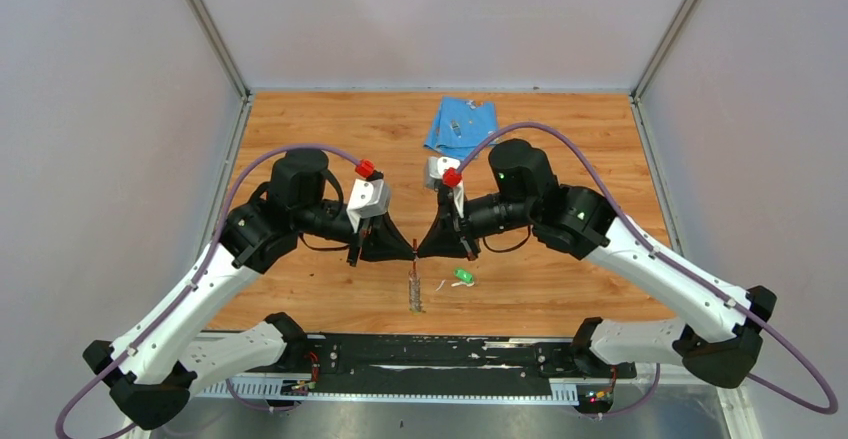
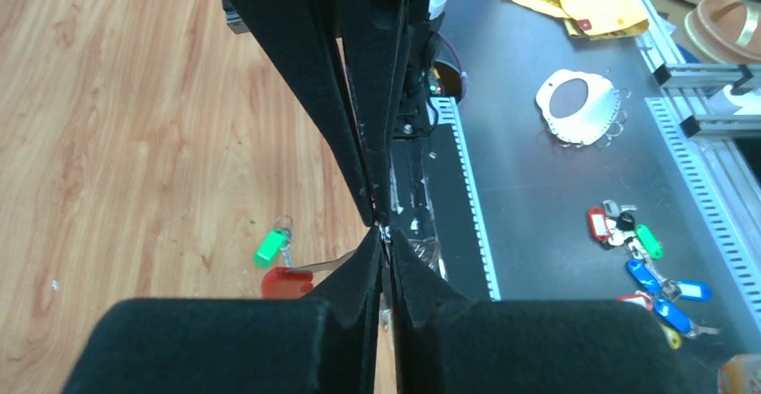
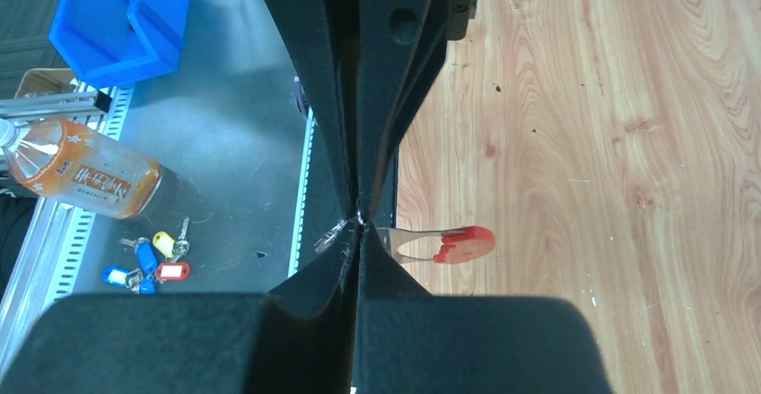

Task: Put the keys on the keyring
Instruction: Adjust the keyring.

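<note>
My left gripper (image 1: 409, 251) and right gripper (image 1: 420, 251) meet tip to tip above the table's near middle. Both are shut, pinching a small metal ring between them. From it the keyring (image 1: 415, 291), a silvery strip with a red end, reaches toward the near edge. Its red end shows in the left wrist view (image 2: 287, 282) and the right wrist view (image 3: 462, 243). The left gripper (image 2: 384, 237) and right gripper (image 3: 361, 228) have their jaws pressed together. The green key (image 1: 463, 277) lies on the wood just right of the keyring, also in the left wrist view (image 2: 269, 246). The yellow key is below the table.
A folded blue cloth (image 1: 460, 126) lies at the back of the table. A black rail (image 1: 420, 354) runs along the near edge. Below the table lie a bunch of tagged keys (image 2: 642, 250), a drink bottle (image 3: 85, 174) and a blue bin (image 3: 121, 17).
</note>
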Controlling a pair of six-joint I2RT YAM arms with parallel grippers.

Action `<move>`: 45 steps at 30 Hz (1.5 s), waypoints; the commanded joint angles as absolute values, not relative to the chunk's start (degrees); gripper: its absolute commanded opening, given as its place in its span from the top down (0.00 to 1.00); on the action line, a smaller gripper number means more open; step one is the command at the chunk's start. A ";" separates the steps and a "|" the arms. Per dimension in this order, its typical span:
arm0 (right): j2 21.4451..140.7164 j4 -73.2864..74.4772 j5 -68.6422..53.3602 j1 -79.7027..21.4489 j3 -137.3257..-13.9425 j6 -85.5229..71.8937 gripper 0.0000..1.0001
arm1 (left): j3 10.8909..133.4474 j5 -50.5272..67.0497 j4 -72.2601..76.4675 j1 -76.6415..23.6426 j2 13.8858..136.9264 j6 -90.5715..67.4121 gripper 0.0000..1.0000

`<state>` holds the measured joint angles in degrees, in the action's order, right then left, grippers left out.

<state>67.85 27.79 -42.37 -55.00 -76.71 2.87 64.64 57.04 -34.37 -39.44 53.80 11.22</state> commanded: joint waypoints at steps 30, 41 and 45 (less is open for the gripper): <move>47.98 -15.81 -32.40 -55.42 -50.45 -16.21 1.00 | 56.55 58.43 -8.52 -38.76 49.90 -7.66 0.59; 47.10 -20.12 -31.27 -55.46 -47.15 -18.04 1.00 | 55.92 62.75 -9.25 -38.77 48.69 -8.53 0.81; 46.76 -21.26 -30.61 -55.46 -46.21 -18.83 1.00 | 55.64 62.66 -9.96 -38.76 48.43 -8.44 0.91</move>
